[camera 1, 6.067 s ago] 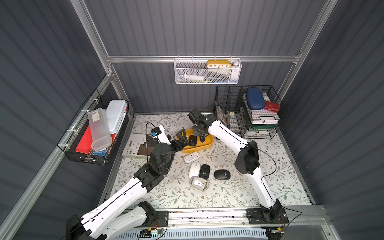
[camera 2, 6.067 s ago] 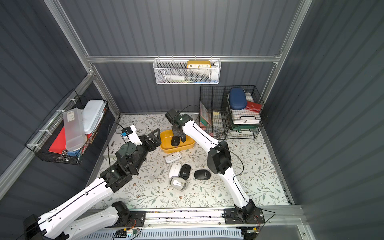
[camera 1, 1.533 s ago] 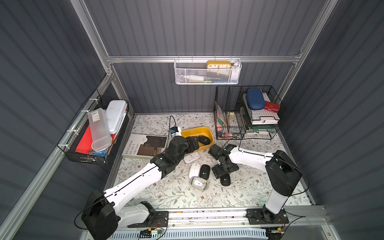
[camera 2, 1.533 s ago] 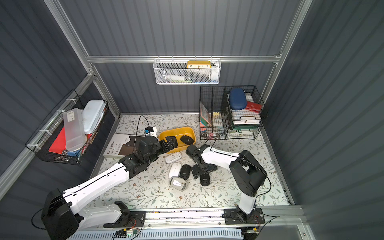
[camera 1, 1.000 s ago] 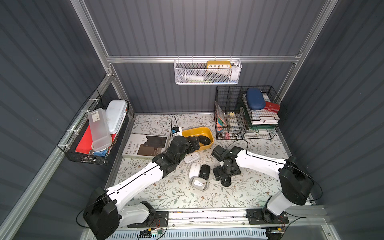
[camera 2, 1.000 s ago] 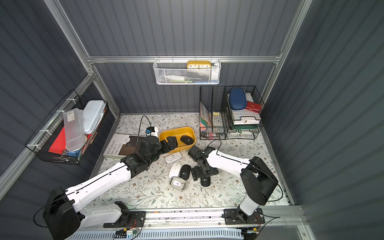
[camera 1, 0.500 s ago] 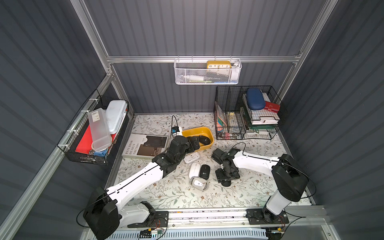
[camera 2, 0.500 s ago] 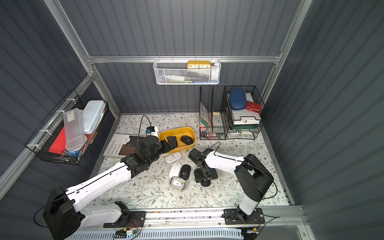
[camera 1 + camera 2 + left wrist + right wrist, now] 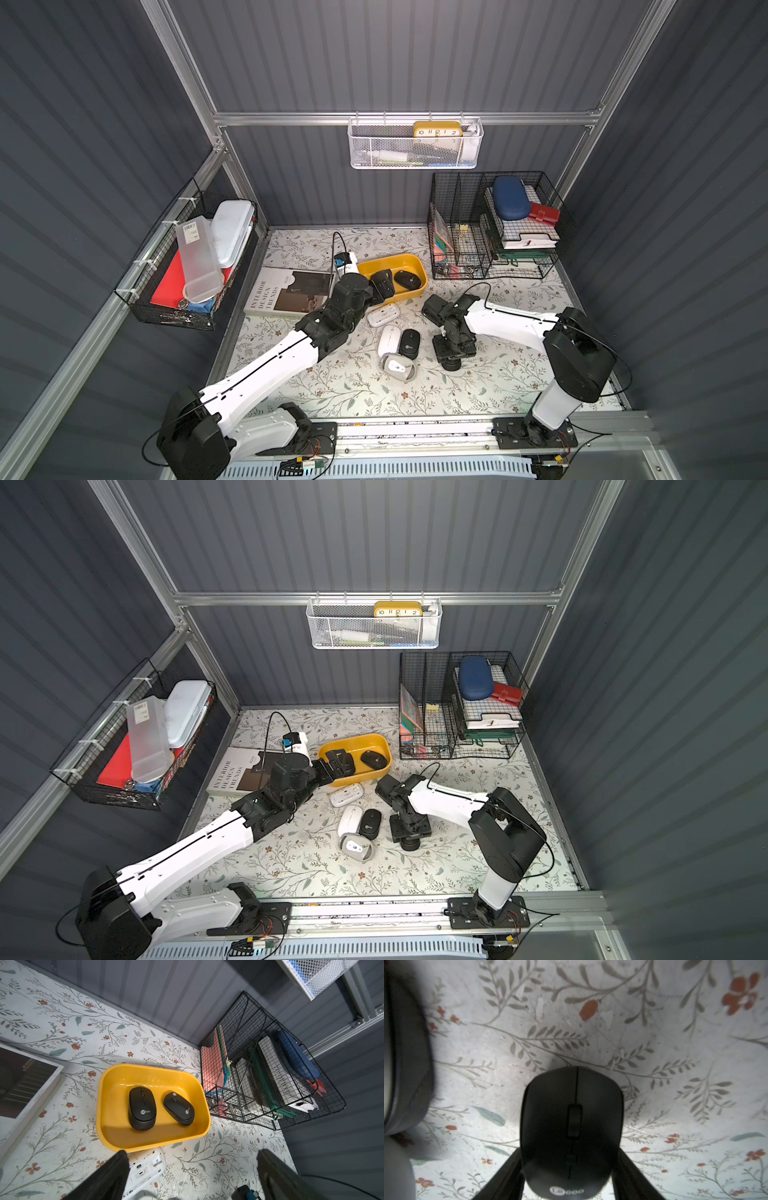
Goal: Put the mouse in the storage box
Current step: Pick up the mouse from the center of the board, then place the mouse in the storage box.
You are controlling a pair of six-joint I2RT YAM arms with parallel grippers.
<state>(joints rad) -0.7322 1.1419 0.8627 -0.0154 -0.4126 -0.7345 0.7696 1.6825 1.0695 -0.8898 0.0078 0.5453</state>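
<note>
Right gripper (image 9: 569,1159) has dropped over the black mouse (image 9: 572,1105), fingers (image 9: 508,1174) hugging both flanks along its long axis, pinch not yet certain; left gripper (image 9: 192,1153) gapes empty by the storage box (image 9: 116,1118)

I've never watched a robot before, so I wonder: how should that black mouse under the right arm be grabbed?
Probably best across its two long sides, coming straight down from above. The black mouse lies flat on the mat, buttons up. Its domed back gives no hold, but its flanks run nearly parallel. The right pincer stands so, straddling both flanks.
</note>
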